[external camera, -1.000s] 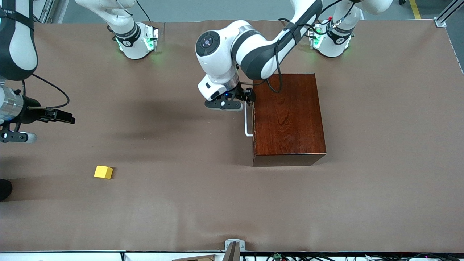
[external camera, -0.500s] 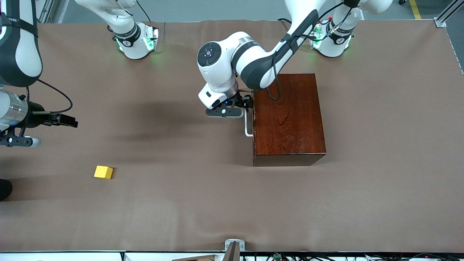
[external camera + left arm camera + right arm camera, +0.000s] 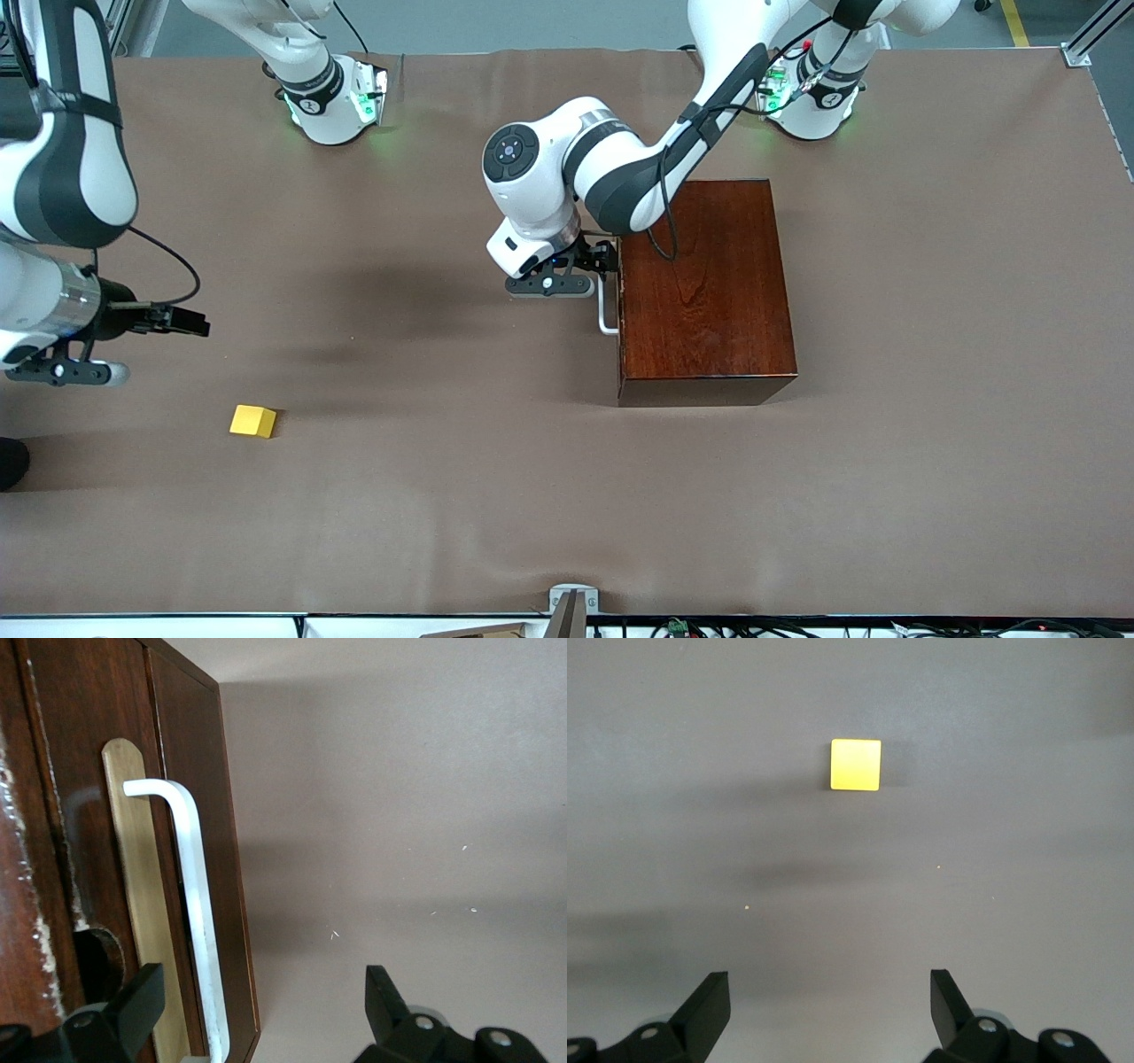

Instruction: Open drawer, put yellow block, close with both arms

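The reddish-brown wooden box [image 3: 704, 292] stands mid-table with its drawer [image 3: 55, 806] shut. The drawer's white bar handle [image 3: 605, 312] [image 3: 190, 895] faces the right arm's end of the table. My left gripper [image 3: 608, 259] [image 3: 263, 1003] is open at the handle's end farther from the front camera. The bar passes between its fingers, close to one finger [image 3: 133, 1010], and does not touch either. The yellow block [image 3: 252, 421] [image 3: 856, 765] lies on the cloth toward the right arm's end. My right gripper [image 3: 188, 321] [image 3: 830, 1005] hangs open and empty over bare cloth, short of the block.
A brown cloth [image 3: 443, 496] covers the whole table. Both green-lit arm bases [image 3: 332, 102] [image 3: 811, 97] stand along the edge farthest from the front camera. A small metal bracket [image 3: 571, 602] sits at the near edge.
The left gripper has slid a little along the handle toward the front camera. The right gripper has moved closer to the yellow block. Box and block have not moved.
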Available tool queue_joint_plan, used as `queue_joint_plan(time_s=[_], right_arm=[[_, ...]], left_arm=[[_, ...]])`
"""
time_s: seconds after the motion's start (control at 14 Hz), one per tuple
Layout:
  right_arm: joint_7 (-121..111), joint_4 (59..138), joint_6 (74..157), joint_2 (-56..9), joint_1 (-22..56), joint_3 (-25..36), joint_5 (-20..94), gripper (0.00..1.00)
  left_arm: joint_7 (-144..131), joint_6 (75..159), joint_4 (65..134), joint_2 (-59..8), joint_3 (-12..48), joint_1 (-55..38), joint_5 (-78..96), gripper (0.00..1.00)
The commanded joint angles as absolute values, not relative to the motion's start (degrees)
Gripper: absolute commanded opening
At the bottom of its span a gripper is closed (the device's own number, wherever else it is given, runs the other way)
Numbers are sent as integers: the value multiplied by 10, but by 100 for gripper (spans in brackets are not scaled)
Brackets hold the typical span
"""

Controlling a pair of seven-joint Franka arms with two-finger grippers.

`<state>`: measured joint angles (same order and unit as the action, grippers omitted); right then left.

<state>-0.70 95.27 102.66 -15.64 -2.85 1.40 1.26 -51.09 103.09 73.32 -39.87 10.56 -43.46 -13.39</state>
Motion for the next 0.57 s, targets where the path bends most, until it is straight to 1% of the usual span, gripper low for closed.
queue_joint_plan(time_s=[0.0,0.5], right_arm=[[-12,950,1045,-170,-28,15,12,100],[-11,951,1110,-222,-25,15,12,100]], left_arm=[[-533,1031,720,-416,106,-439,-148,100],[-538,1031,726,-427,103,-437,-149,100]])
